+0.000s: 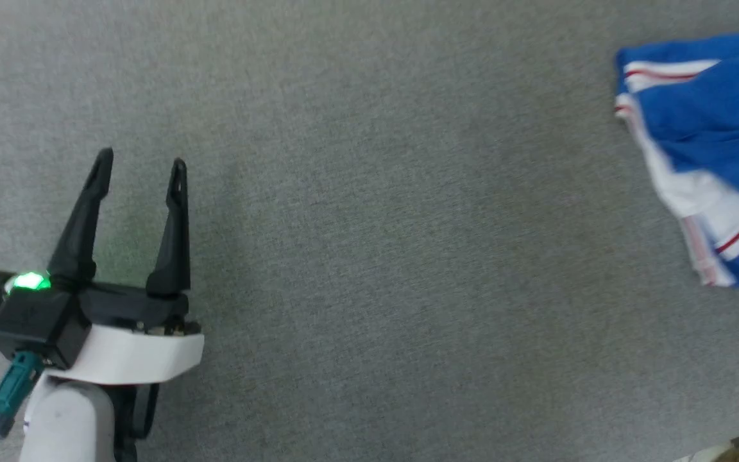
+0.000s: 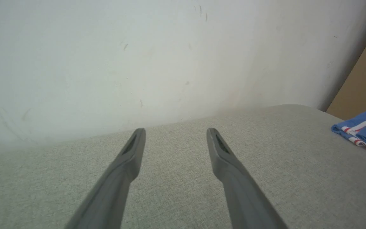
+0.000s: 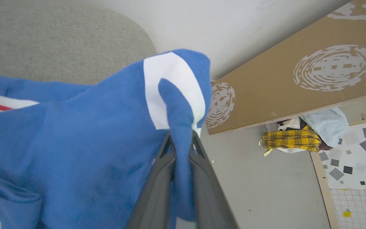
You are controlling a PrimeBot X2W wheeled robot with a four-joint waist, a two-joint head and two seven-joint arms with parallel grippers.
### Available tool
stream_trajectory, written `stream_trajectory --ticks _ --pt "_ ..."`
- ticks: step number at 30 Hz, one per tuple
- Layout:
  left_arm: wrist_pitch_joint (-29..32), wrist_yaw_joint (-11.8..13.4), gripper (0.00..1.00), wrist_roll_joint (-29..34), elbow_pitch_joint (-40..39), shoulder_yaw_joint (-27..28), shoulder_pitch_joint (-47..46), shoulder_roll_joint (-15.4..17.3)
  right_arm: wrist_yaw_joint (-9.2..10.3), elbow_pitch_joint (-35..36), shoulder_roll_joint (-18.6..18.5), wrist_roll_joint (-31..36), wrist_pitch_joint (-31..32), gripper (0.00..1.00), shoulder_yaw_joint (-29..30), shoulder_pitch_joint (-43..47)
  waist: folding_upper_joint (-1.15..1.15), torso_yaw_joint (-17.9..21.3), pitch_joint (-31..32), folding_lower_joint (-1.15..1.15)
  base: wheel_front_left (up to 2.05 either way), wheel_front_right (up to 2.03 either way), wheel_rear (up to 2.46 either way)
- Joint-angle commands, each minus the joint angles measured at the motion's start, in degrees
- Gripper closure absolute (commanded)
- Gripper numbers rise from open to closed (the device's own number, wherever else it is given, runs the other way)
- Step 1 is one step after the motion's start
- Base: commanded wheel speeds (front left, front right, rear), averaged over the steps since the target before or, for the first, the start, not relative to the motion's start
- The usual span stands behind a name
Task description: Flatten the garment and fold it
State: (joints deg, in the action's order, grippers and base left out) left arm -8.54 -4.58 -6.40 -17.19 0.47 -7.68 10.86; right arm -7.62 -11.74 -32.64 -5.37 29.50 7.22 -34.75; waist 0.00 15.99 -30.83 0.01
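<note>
- I see my left claw (image 1: 142,159) spread wide, empty, over the gray tabletop (image 1: 408,224).
- My right claw (image 3: 183,138) pinches a fold of the blue shirt (image 3: 75,136).

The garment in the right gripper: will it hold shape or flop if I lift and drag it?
Probably floppy: the garment drapes in soft folds from the right gripper, shut on one fold. Likely light, since that single pinch carries it. On the woven grey surface it may bunch rather than slide.
</note>
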Motion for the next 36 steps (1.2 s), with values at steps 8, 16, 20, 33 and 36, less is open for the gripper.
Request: stream_trajectory --ticks 8,16,20,33,36 --pt "0.71 -0.31 0.0 1.25 -2.24 -0.48 -3.56 1.62 0.13 -5.5 -0.52 4.36 -3.28 1.0 7.07 -3.32 0.0 -2.36 -8.36 -0.01 0.0 0.0 0.0" --pt "-2.26 0.57 0.0 2.52 -2.71 -0.92 -4.94 1.85 0.13 -10.94 2.01 6.91 -6.54 0.95 11.72 -3.91 0.0 -3.77 -9.9 -0.01 0.0 0.0 0.0" --pt "-3.83 0.49 0.0 0.69 -2.66 -0.77 -5.12 1.2 0.13 -12.81 2.63 8.17 -7.8 0.54 12.75 -4.16 0.0 -4.41 -9.76 -0.01 0.0 0.0 0.0" --pt "-6.38 1.45 0.0 -4.42 0.21 1.62 -3.26 -3.19 0.13 -16.9 3.44 6.92 -15.53 0.0 15.62 -3.66 0.0 -6.27 -1.11 -0.01 0.0 0.0 0.0" --pt "-6.42 0.81 0.0 -4.23 -0.63 1.96 -2.63 -4.04 0.13 -14.94 5.66 4.76 -17.57 0.0 15.58 -1.04 0.0 -7.1 2.06 -0.01 0.0 0.0 0.0"
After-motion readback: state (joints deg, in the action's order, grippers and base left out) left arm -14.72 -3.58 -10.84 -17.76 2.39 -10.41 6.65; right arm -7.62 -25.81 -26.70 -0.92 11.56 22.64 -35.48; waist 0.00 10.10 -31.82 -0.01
